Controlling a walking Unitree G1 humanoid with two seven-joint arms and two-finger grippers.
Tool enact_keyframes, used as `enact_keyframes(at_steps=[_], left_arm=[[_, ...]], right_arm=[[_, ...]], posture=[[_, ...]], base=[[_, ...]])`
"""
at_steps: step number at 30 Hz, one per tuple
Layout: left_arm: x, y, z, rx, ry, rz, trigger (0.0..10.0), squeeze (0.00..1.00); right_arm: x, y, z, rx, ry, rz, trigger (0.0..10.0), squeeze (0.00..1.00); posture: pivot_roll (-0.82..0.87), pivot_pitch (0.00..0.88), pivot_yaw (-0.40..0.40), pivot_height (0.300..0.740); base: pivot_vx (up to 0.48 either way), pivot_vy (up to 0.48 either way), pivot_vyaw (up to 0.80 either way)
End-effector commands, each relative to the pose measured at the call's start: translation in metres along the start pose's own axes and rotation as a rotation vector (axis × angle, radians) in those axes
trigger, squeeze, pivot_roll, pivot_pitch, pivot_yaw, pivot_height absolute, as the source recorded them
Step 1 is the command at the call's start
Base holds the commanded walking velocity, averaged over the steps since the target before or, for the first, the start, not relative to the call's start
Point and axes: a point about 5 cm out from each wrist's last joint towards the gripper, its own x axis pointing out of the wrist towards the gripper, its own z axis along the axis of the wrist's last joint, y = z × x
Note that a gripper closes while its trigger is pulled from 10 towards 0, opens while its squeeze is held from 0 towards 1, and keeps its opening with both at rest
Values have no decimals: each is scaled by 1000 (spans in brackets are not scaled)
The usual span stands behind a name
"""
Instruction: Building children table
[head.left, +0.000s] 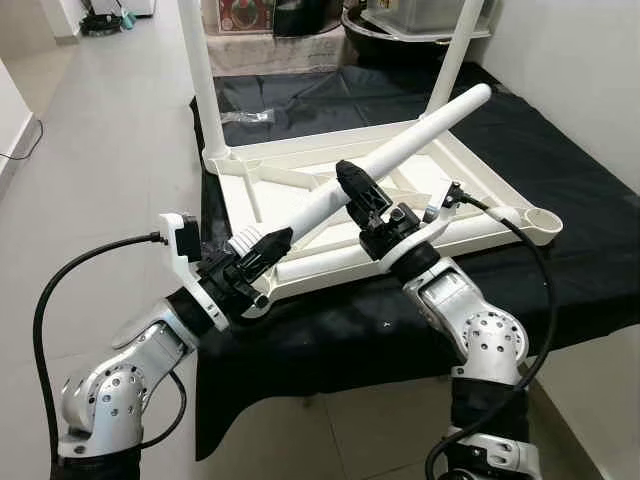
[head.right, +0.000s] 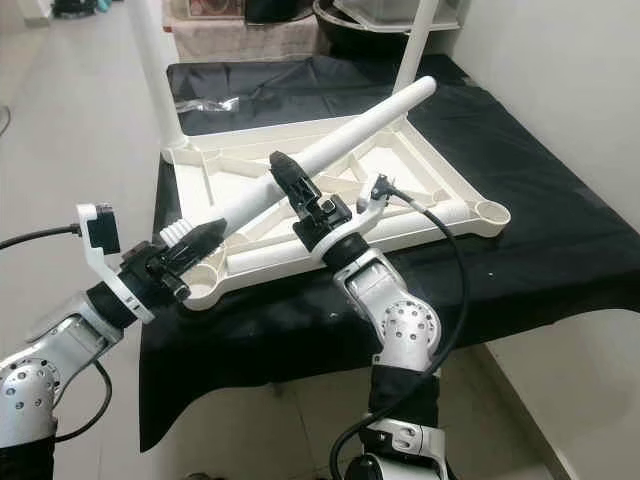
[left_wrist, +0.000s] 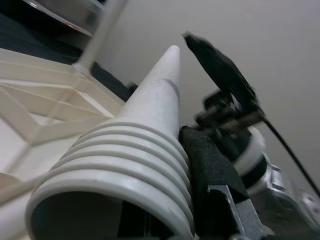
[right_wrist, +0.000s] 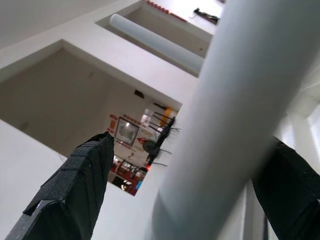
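Black-draped worktop (head.left: 560, 230) carries inverted tabletop (head.left: 300, 185). My left end effector (head.left: 262, 250) clamps a loose leg (head.left: 400, 150) at its threaded end, right end effector (head.left: 362, 192) open around mid-shaft, aiming it for the near corner socket.

One upturned tabletop (head.left: 300, 262), four white legs: two (head.left: 203, 80) standing on it, one loose leg (head.left: 400, 152) across it, another lying in it along the near edge. Two end effectors.
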Motion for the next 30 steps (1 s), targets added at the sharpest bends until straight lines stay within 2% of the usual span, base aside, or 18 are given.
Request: enact_keyframes(at_steps=[1,11,23,24,30], left_arm=[[1,-5,-5,-18,30,-25,10000,0],[7,-18,-19,-58,67,-71,10000,0],[6,-24,-27,-84,90,-89,10000,0],[6,-24,-28,-86,91,-88,10000,0],[5,-24,-29,-90,95,-85,10000,0]], right_arm=[[9,15,-8,27,15,83,10000,0],[8,12,-18,31,57,64,10000,0],[7,9,-15,38,37,45,10000,0],[7,10,-15,41,38,50,0,0],[6,10,-14,44,41,57,0,0]], posture=[[99,103,-46,740],[96,112,-46,740],[96,115,-48,740],[93,116,-48,740],[94,117,-49,740]], base=[[0,0,0],[0,0,0],[0,0,0],[0,0,0],[0,0,0]])
